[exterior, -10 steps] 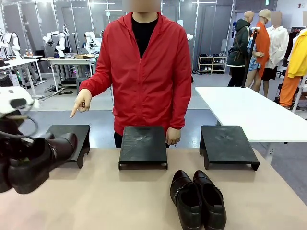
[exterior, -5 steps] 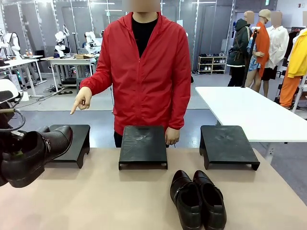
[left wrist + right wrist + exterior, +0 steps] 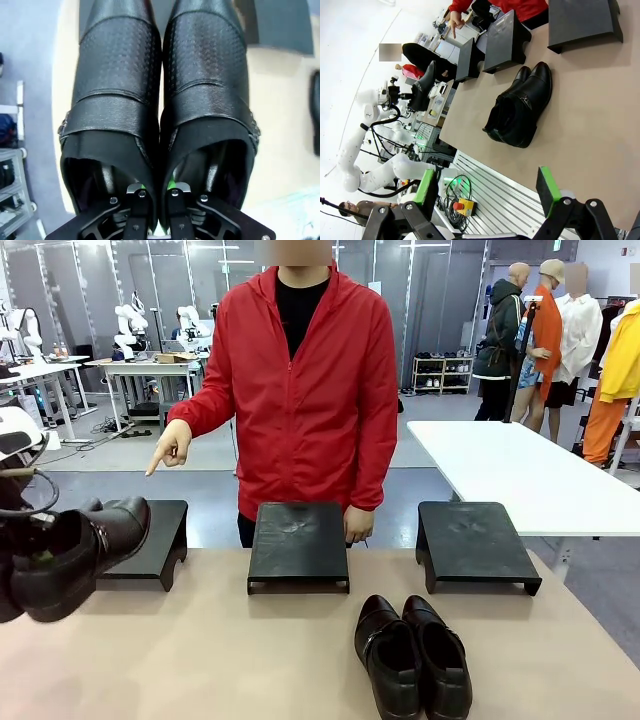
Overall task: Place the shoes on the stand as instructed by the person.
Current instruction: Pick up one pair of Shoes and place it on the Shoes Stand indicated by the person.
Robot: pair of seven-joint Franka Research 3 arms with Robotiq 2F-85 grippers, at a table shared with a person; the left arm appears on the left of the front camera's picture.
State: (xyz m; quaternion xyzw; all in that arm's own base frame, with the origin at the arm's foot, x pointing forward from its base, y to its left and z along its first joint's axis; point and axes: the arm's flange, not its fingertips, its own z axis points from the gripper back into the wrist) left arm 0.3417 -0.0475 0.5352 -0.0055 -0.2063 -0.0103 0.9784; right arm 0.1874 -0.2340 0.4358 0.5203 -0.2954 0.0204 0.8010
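Observation:
My left gripper [image 3: 156, 194] is shut on one pair of black shoes [image 3: 70, 552], pinching the two inner walls together, and holds them in the air at the table's left edge. Their toes point at the left stand [image 3: 150, 532]. The person [image 3: 305, 390] in red points a finger [image 3: 166, 454] down toward that stand. The other pair of shoes [image 3: 413, 655] lies on the table at the near right, also seen as shoes [image 3: 517, 110] in the right wrist view. My right gripper [image 3: 487, 189] hangs open high above the table's near edge, holding nothing.
A middle stand [image 3: 298, 540] and a right stand [image 3: 470, 540] sit along the far edge of the tan table [image 3: 220, 660], both bare on top. A white table [image 3: 520, 470] stands behind at the right.
The held pair has risen slightly and drifted a little left, toes still toward the left stand. The person's pointing hand and the pair on the table have not moved.

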